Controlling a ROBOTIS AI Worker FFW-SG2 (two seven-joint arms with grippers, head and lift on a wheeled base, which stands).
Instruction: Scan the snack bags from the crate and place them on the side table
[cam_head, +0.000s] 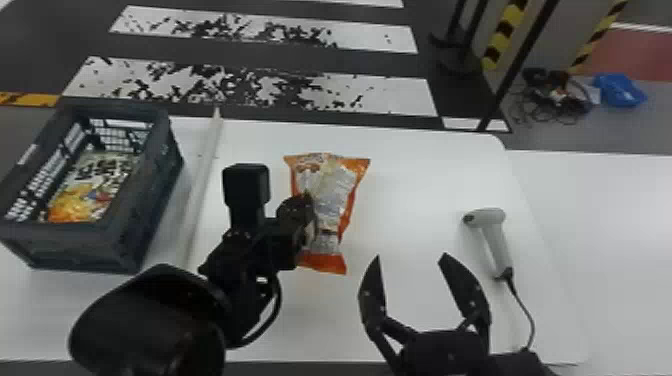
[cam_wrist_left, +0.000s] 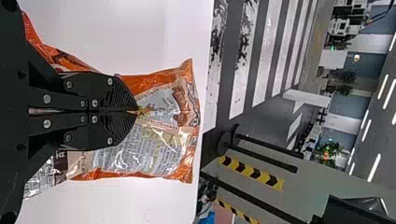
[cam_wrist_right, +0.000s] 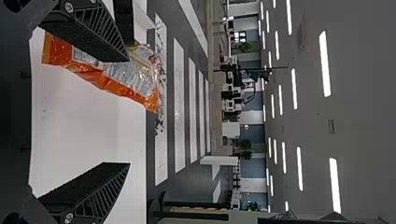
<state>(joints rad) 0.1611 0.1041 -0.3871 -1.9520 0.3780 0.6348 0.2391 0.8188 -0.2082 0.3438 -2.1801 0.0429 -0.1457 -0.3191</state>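
Note:
In the head view my left gripper (cam_head: 309, 200) is at the left side of an orange snack bag (cam_head: 332, 195) on the white table. The left wrist view has the left gripper (cam_wrist_left: 136, 111) shut on a pinch of the bag (cam_wrist_left: 159, 140), label side showing. My right gripper (cam_head: 409, 256) stands open, right of the bag and nearer the front edge; the right wrist view shows its fingers (cam_wrist_right: 93, 196) wide apart, nothing between them. A white scanner (cam_head: 492, 235) lies on the table to its right. The dark crate (cam_head: 120, 240) at the left holds more snack bags (cam_head: 75, 202).
A raised white strip (cam_head: 205, 170) runs along the table between crate and bag. The scanner's cable (cam_head: 525, 310) trails toward the front edge by the right arm. Another white table surface (cam_head: 615, 240) extends at the right.

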